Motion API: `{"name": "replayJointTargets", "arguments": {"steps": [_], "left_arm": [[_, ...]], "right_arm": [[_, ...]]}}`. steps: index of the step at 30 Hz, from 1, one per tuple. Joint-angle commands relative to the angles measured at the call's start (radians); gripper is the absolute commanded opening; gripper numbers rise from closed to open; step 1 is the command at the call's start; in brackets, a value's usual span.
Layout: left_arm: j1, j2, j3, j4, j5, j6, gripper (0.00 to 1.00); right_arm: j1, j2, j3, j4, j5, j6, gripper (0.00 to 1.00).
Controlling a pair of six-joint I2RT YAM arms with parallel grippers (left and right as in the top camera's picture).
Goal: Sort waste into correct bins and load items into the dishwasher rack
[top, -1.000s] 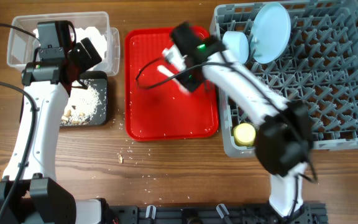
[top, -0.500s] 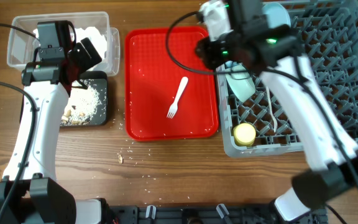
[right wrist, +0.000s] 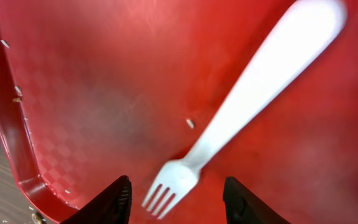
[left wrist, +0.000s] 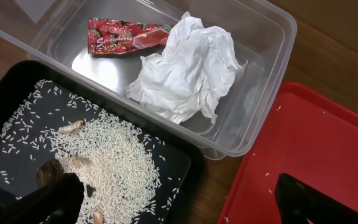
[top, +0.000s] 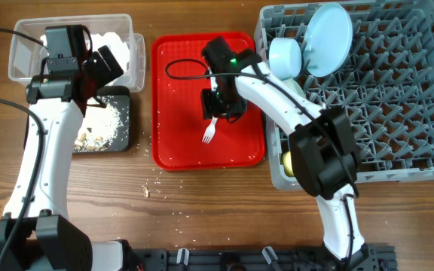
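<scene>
A white plastic fork [top: 211, 130] lies on the red serving tray [top: 175, 143]. My right gripper [top: 215, 114] hovers just above it, open. In the right wrist view the fork [right wrist: 253, 93] has its tines between the fingertips [right wrist: 114, 199], untouched. My left gripper [top: 100, 71] is open and empty over the bins. The clear tub [left wrist: 260, 112] holds the red wrapper [left wrist: 126, 36] and a white napkin [left wrist: 185, 68]. The black tray [left wrist: 188, 168] holds rice scraps [left wrist: 110, 155]. The grey rack [top: 398, 113] holds the light blue plate [top: 328, 30], the blue bowl [top: 285, 54] and the yellow cup [top: 288, 160].
Rice crumbs [top: 148, 192] lie on the wooden table in front of the red tray, and a few grains lie on the tray. The right arm stretches across the rack's left edge. The pale green bowl and the spoon are hidden.
My right arm swung from the red tray over to the rack and has come back down above the fork. The fork no longer lies where it was. The left arm has not moved.
</scene>
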Motion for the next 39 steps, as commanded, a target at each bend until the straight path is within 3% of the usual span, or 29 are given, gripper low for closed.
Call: {"name": "replayJointTargets", "arguments": {"steps": [1,17,23,35,38,39], "left_arm": [[0.003,-0.004,0.011,0.003,-0.016,-0.009,1.0],[0.003,-0.004,0.011,0.003,-0.016,-0.009,1.0],[0.003,-0.004,0.011,0.003,-0.016,-0.009,1.0],[0.003,-0.004,0.011,0.003,-0.016,-0.009,1.0],[0.003,-0.004,0.011,0.003,-0.016,-0.009,1.0],[0.003,-0.004,0.011,0.003,-0.016,-0.009,1.0]], "right_arm": [[0.013,0.031,-0.003,-0.022,0.013,0.091,0.5],[-0.005,0.098,-0.001,-0.021,0.002,0.124,0.45],[-0.056,0.143,-0.001,-0.008,-0.083,0.117,0.39],[-0.064,0.145,0.003,0.062,-0.07,0.101,0.33],[-0.064,0.145,0.003,0.072,-0.068,0.1,0.25],[-0.064,0.145,0.003,0.072,-0.067,0.1,0.16]]}}
